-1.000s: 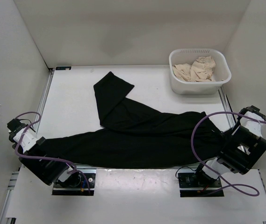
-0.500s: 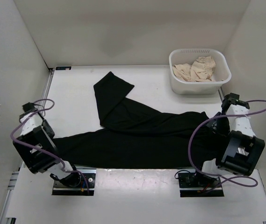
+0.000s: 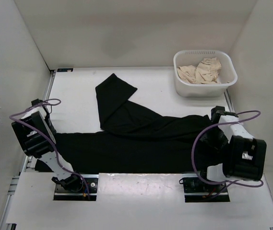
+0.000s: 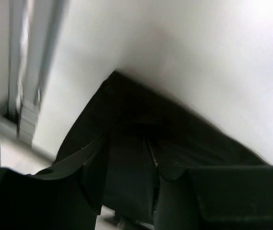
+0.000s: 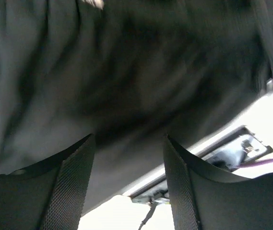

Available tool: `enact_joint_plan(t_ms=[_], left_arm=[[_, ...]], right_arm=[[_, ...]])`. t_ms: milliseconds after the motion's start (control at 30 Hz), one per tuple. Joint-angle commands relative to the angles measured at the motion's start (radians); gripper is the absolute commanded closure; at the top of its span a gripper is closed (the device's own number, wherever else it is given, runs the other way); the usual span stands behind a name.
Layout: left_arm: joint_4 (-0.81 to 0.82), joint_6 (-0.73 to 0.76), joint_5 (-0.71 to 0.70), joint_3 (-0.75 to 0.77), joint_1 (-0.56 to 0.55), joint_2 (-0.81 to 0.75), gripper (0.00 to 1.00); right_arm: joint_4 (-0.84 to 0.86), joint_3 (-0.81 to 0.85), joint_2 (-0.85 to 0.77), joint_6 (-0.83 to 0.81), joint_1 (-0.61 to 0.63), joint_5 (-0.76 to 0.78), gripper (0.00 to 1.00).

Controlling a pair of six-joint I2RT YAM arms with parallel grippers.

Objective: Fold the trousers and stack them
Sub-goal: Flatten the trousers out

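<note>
The black trousers (image 3: pixel 141 141) lie spread across the table, with one leg angled to the far left and the other running left along the near edge. My left gripper (image 3: pixel 50 140) is at that leg's left end. In the left wrist view the left gripper (image 4: pixel 126 153) is partly open over the black trouser fabric (image 4: pixel 141 110). My right gripper (image 3: pixel 214 139) is over the waist end at the right. In the right wrist view the right gripper (image 5: pixel 129 143) is open, with black fabric (image 5: pixel 126 72) beyond its fingertips.
A white basket (image 3: pixel 227 85) holding beige clothes (image 3: pixel 201 71) stands at the far right. White walls enclose the table. A metal rail (image 3: pixel 49 96) runs along the left edge. The arm bases (image 3: pixel 76 184) sit at the near edge.
Both arms have swung from the near corners further onto the table. The left end of the trouser leg has shifted slightly right and away. The right gripper now hangs over the waist.
</note>
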Motion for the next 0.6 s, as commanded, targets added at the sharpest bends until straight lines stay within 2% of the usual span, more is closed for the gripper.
enact_joint_plan(t_ms=[0,67,167,267,400,467,567], left_arm=[[0.137,-0.014,0.089,0.128,-0.04,0.037,0.54],[0.137,-0.014,0.112,0.21,-0.06,0.037,0.52],[0.115,-0.014,0.111,0.26,-0.071,0.047,0.44],[0.088,-0.014,0.074,0.187,-0.071,0.013,0.39],[0.088,-0.014,0.063,0.102,-0.028,-0.085,0.35],[0.065,-0.014,0.074,0.102,-0.037,-0.154,0.32],[0.023,-0.014,0.169,0.172,-0.082,-0.215,0.27]], right_arm=[[0.137,0.011,0.086,0.046,0.003,-0.027,0.38],[0.169,0.033,0.175,0.037,0.003,-0.043,0.38],[0.17,0.079,0.258,0.037,0.003,-0.043,0.38],[0.17,0.102,0.268,0.026,0.003,-0.055,0.38],[0.073,0.139,0.178,0.017,0.012,0.012,0.35],[0.039,0.163,0.136,0.003,0.012,0.042,0.33],[-0.027,0.233,0.067,-0.008,0.012,0.066,0.3]])
